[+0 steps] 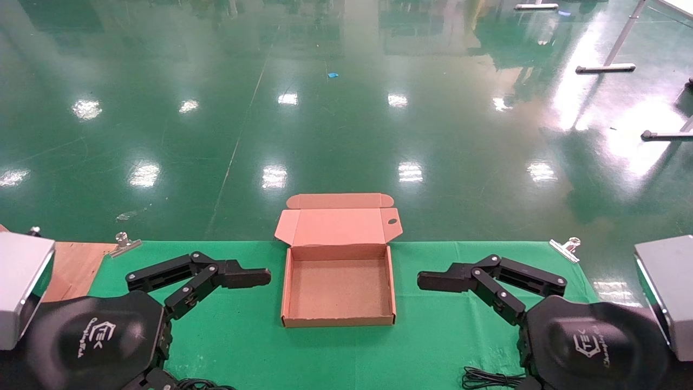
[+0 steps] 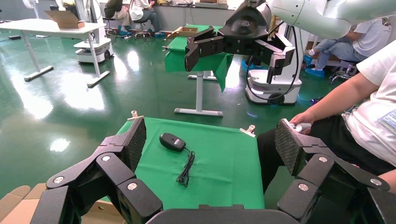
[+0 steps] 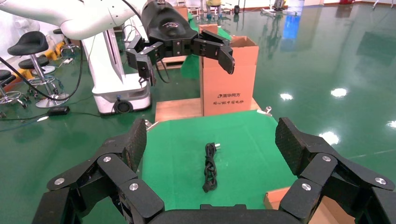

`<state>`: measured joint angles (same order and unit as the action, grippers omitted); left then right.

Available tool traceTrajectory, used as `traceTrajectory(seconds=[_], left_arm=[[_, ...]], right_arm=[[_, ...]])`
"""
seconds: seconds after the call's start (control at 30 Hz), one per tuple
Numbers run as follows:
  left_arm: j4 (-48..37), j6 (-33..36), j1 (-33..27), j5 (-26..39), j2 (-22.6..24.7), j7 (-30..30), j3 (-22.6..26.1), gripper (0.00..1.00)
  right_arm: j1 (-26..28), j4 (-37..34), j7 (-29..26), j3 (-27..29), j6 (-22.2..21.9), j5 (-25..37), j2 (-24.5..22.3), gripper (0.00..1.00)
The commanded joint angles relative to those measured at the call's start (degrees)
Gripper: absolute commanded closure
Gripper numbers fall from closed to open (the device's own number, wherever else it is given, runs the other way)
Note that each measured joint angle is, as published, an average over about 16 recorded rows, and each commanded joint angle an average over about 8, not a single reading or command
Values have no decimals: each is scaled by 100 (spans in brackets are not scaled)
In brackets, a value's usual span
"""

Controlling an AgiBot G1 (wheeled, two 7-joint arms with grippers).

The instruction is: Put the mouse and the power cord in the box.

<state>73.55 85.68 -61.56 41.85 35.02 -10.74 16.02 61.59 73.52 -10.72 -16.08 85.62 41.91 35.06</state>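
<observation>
Lying open and empty on the green cloth [image 1: 238, 336], the box [image 1: 338, 319] sits between the two grippers, its lid folded back. The left gripper [image 2: 210, 140] hovers released, facing the mouse [image 2: 172, 141] and its thin cable across the table. The right gripper [image 3: 210, 140], fingers likewise spread, faces the power cord [image 3: 210, 167].

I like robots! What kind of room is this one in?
Probably a robot lab or workshop: a shiny green floor, other work tables with people seated nearby, and a green-clothed table holding a box.
</observation>
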Motion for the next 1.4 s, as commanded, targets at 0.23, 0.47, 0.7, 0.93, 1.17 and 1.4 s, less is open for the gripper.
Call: traceTrajectory(seconds=[0.23, 0.47, 0.7, 0.93, 1.17, 1.4], left_arm=[[0, 0, 0, 0, 0, 0, 0, 0], [0, 0, 0, 0, 0, 0, 0, 0], [0, 0, 0, 0, 0, 0, 0, 0], [0, 0, 0, 0, 0, 0, 0, 0], [-10, -3, 0, 0, 7, 0, 7, 0], [-215, 117, 154, 73, 94, 115, 107, 0]], right_arm=[[0, 0, 0, 0, 0, 0, 0, 0], [0, 0, 0, 0, 0, 0, 0, 0], [0, 0, 0, 0, 0, 0, 0, 0], [0, 0, 0, 0, 0, 0, 0, 0], [-2, -1, 3, 0, 2, -2, 2, 0], [88, -36, 319, -126, 97, 599, -158, 0]])
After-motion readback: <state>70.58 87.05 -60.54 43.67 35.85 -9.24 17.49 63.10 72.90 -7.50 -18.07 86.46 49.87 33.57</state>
